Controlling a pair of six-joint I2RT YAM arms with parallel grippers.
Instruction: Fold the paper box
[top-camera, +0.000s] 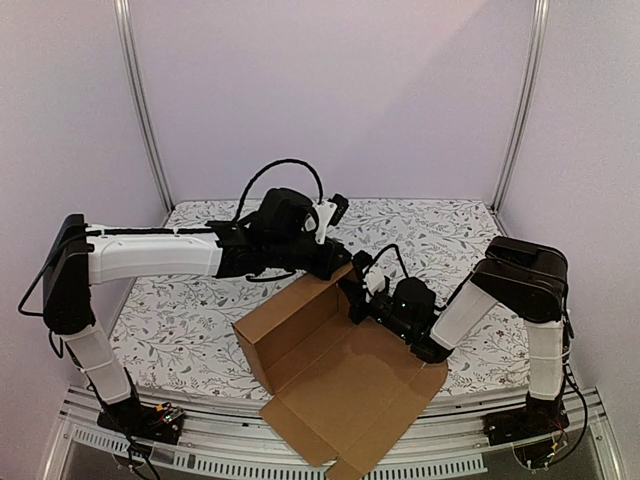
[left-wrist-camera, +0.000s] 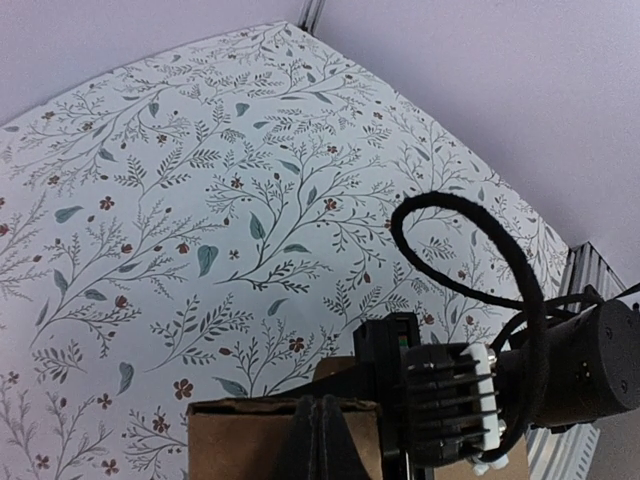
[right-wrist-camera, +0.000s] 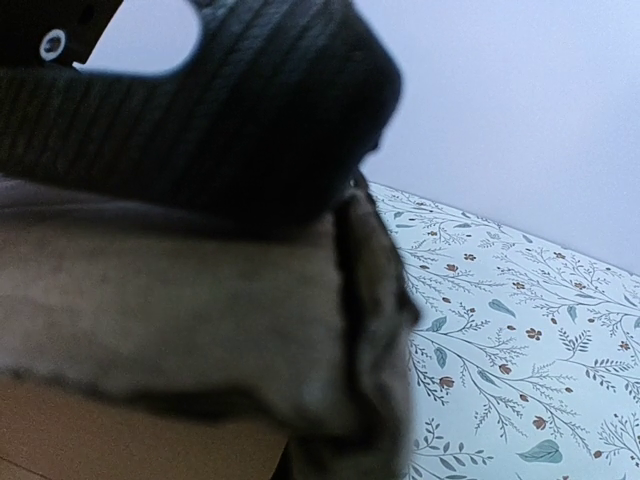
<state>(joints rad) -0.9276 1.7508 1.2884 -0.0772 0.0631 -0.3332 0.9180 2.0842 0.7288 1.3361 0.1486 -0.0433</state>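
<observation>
Lying diagonally, paper box (top-camera: 340, 385) (half unfolded).

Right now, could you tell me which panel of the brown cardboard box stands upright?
The long cardboard wall on the robot's left stands up; the wide panel beside it lies flat.

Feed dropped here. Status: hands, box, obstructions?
Left hand shut, against upright wall of the paper box. Right hand shut at that wall's far end, grip unclear. Box part-folded, near flaps flat. Nothing blocking.

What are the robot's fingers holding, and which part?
Left fingers hold nothing, shut against the paper box's upright wall. Right fingers: cannot tell.
</observation>
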